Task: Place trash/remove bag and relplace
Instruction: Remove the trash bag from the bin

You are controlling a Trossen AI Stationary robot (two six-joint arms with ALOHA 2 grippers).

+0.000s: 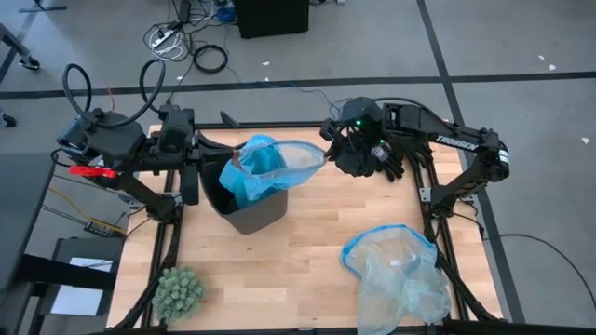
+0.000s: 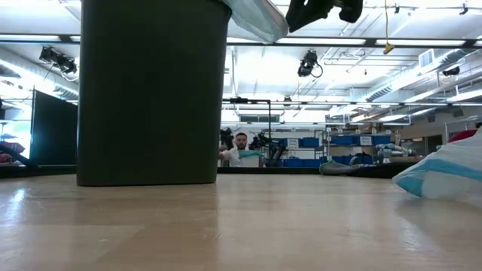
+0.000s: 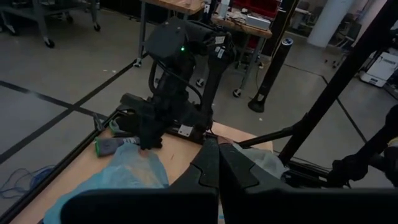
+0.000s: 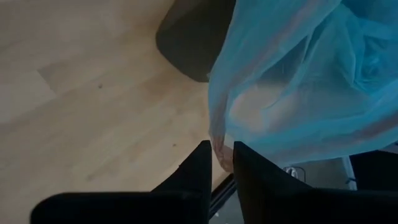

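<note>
- Right tool (image 4: pixel 217 163): narrow, pinching the bag (image 1: pixel 270 167) edge beside the bin (image 1: pixel 244 212), stretching it outward.
- Left tool (image 3: pixel 217 171): fully closed on the bag's opposite edge, apparently holding it up above the bin.

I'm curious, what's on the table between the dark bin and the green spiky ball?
Only bare wooden table lies between dark bin and green spiky ball, seen from above.

The light wooden counter (image 1: pixel 298 233) carries a dark plastic bin (image 1: pixel 250 212), a green spiky plant ball (image 1: pixel 179 291), and a crumpled pale grey-blue plastic bag (image 1: pixel 400 274).
</note>
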